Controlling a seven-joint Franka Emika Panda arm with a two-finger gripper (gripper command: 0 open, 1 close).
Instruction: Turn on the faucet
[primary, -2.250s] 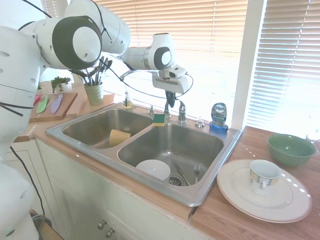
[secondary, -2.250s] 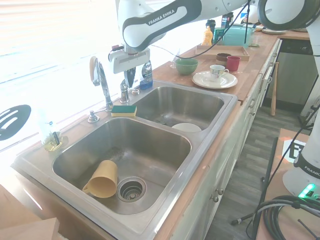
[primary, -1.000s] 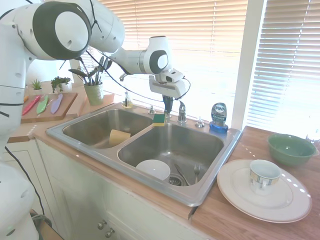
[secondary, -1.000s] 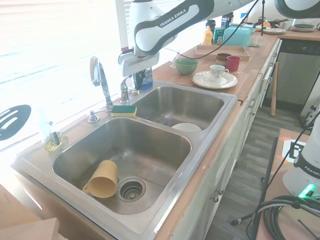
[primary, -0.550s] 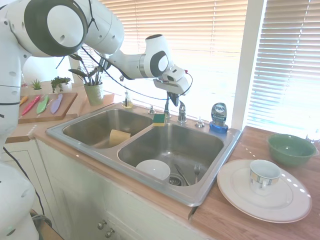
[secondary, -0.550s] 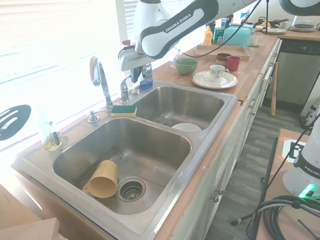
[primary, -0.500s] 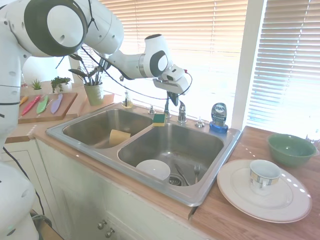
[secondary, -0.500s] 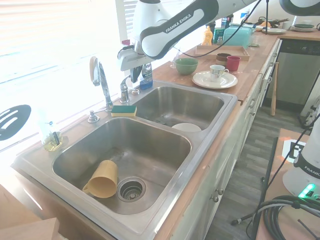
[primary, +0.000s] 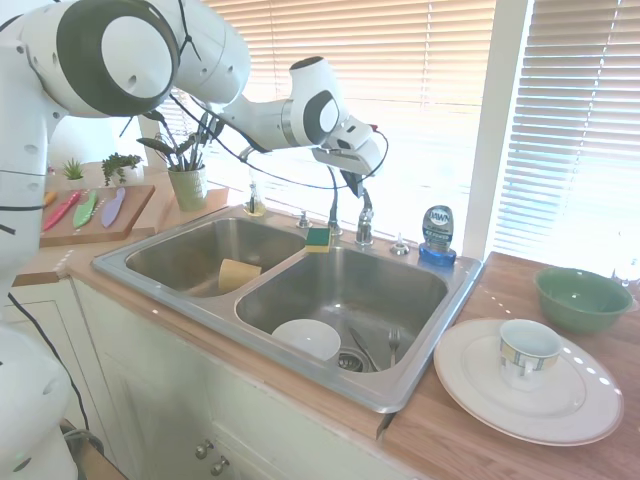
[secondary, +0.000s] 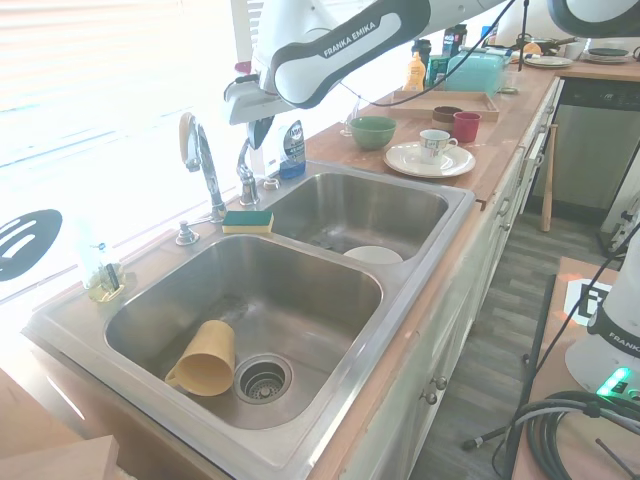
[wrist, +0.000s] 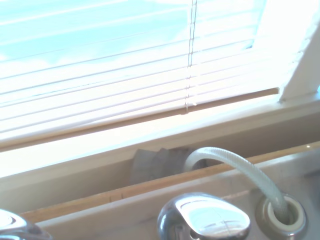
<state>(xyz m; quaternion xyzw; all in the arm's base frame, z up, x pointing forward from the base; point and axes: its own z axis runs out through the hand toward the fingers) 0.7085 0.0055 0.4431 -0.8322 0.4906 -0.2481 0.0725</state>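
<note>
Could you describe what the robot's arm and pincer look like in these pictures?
The arm is glossy white, built of rounded segments with dark grey round caps at the joints. One link shows a dark band printed FRANKA EMIKA in white. Thin black cables loop along it. A white block at the wrist carries the small dark pincer.

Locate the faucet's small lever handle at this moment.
In the first exterior view, the lever handle stands on the sink's back ledge, under the gripper, between the gooseneck spout and the blue soap bottle.
</note>
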